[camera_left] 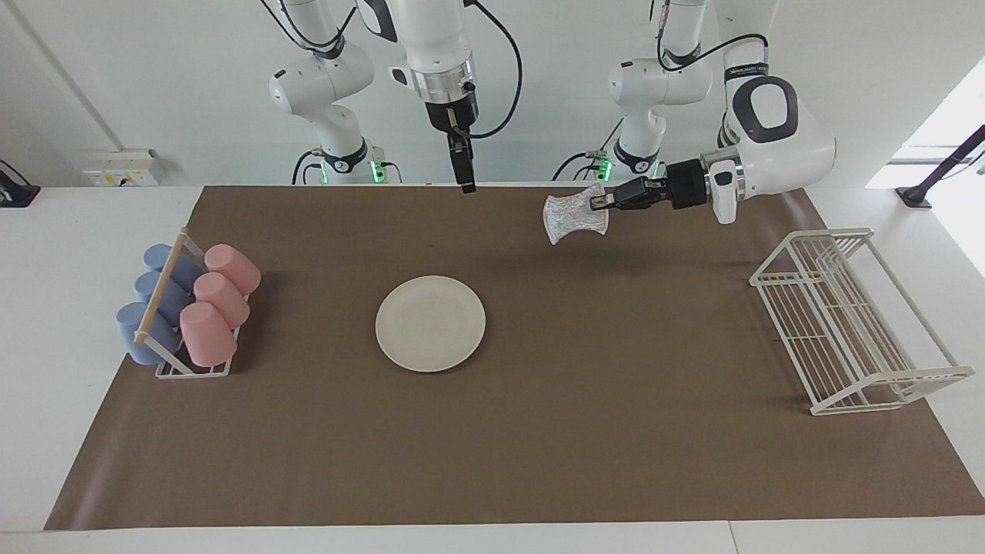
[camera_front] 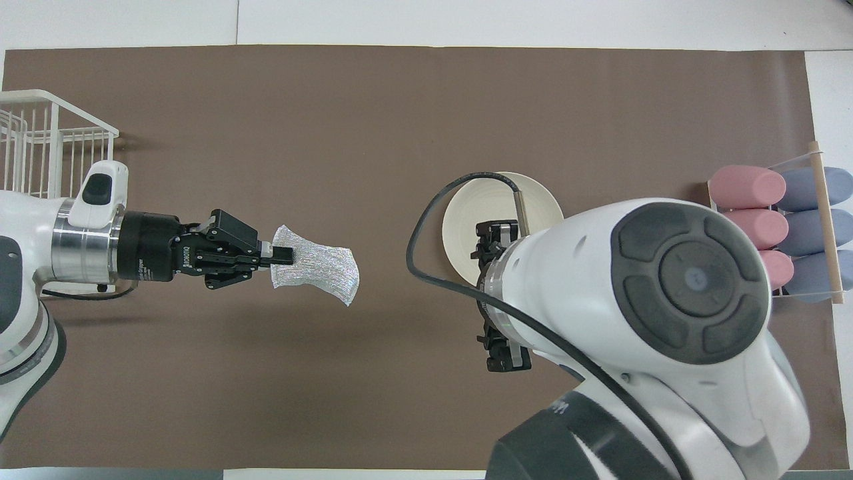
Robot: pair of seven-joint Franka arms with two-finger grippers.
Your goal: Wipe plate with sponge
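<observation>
The cream-white plate point(camera_left: 430, 323) lies flat on the brown mat near the table's middle; in the overhead view the right arm covers part of the plate point(camera_front: 533, 200). The silvery mesh sponge point(camera_left: 575, 218) point(camera_front: 320, 272) hangs in the air, pinched at one end by my left gripper point(camera_left: 596, 204) point(camera_front: 280, 253). That gripper is held level over bare mat, toward the left arm's end from the plate. My right gripper point(camera_left: 464, 181) points straight down, raised high and open, with nothing in it, well clear of the plate.
A rack of pink and blue cups point(camera_left: 188, 308) point(camera_front: 780, 227) stands at the right arm's end of the mat. A white wire dish rack point(camera_left: 854, 323) point(camera_front: 40, 147) stands at the left arm's end.
</observation>
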